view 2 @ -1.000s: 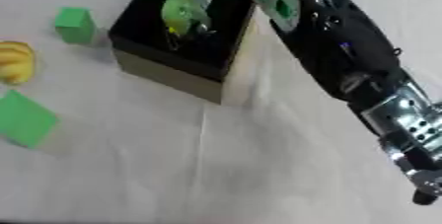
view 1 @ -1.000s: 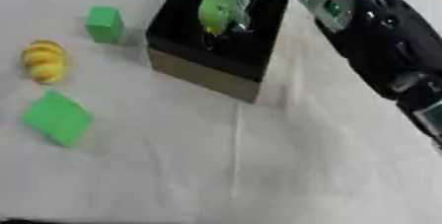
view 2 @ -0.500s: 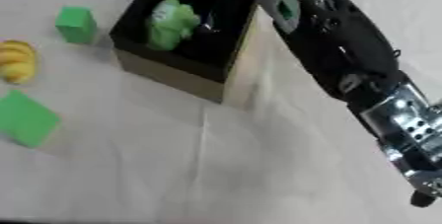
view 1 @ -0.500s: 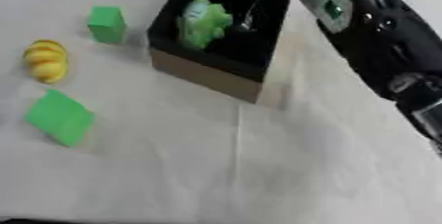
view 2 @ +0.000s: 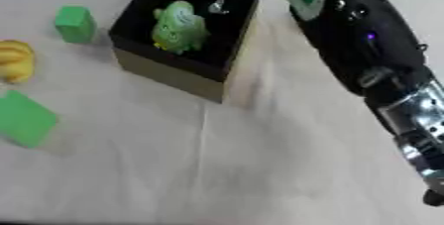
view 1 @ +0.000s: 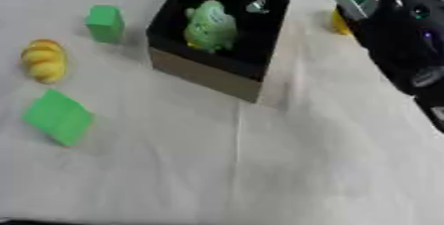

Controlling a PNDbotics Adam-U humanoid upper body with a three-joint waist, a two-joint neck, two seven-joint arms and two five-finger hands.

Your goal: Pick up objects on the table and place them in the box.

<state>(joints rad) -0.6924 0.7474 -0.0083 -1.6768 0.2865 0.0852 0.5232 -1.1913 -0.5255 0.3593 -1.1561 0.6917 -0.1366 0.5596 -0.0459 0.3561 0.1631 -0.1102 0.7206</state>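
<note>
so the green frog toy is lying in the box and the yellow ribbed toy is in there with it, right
Not quite. The green frog toy does lie in the box, but the yellow ribbed toy is not in there with it. The left eye view shows it out on the table, left of the box, between the two green blocks.
</note>
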